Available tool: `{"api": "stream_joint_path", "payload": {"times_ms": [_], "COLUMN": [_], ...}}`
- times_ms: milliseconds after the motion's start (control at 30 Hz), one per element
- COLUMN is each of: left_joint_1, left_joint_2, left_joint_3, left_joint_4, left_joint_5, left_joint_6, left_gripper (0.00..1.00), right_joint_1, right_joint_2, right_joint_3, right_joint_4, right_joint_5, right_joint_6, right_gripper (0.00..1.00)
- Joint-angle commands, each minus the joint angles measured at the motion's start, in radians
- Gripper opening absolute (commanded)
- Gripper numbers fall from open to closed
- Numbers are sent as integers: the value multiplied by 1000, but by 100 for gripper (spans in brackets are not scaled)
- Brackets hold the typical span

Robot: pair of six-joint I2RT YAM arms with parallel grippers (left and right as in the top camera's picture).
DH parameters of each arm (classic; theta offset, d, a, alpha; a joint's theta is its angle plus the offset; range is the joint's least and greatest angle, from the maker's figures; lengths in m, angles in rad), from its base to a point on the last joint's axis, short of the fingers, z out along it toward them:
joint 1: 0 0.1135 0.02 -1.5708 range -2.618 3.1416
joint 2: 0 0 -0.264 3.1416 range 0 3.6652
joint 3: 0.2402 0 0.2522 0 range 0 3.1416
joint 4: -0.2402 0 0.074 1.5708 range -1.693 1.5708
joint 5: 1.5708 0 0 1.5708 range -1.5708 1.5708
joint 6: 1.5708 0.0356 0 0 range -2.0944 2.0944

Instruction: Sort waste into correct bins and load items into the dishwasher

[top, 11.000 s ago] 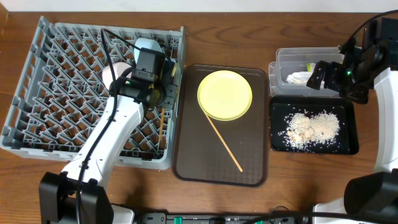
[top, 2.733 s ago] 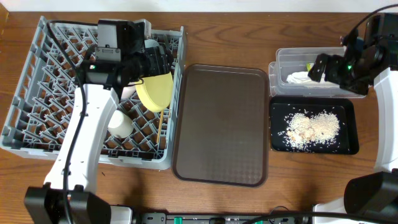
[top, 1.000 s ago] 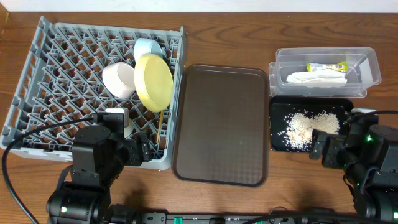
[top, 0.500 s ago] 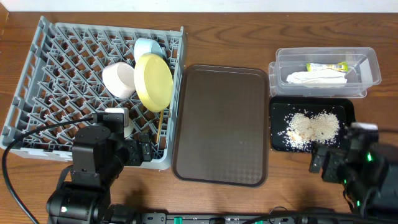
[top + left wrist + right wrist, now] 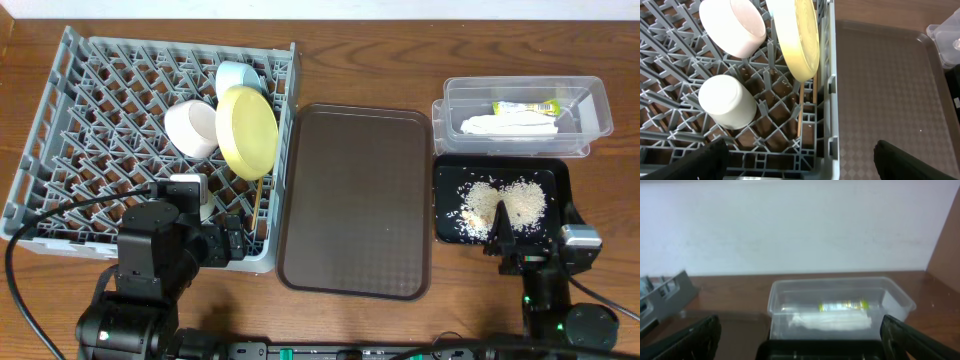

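As the overhead view shows, the round yellow plate point(image 5: 247, 132) stands on edge in the square grey plastic dish rack point(image 5: 100, 120), left of the brown rectangular serving tray point(image 5: 355, 200). In the left wrist view, the left gripper point(image 5: 801, 161) gapes wide, empty. In the right wrist view, the right gripper point(image 5: 803, 341) does likewise.

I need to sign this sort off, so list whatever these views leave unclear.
1. Light blue bowl: overhead, mostly hidden behind the yellow plate.
2. Chopsticks: left wrist, only a sliver shows between dish rack bars.
3. Wrapper: right wrist, blurred; print unreadable.
4. Black tray: right wrist, cut off by the bottom edge; its contents unseen.
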Motion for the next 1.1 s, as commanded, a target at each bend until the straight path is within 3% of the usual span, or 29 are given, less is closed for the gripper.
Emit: {"api": "stream_joint_path", "payload": {"times_ms": [0,233,500,1067], "left_joint_1": [3,3,3,3], "left_joint_2": [0,0,0,0], "left_joint_3": [-1,-1,-1,-1], "left_joint_4": [1,1,1,1], "left_joint_5": [-13,-13,-13,-12], "left_joint_6": [1,2,1,1], "left_gripper": [95,95,96,96], "right_joint_1": [9,9,9,9], "right_joint_2": [-48,-48,-46,-24], "right_joint_3": [-163,-364,-359,-360], "right_joint_4": [232,552,292,296], "right_joint_5": [-23,-29,-132,-134], "right_joint_6": [-5,-6,-148,-150], "right_gripper": [99,99,99,99]}}
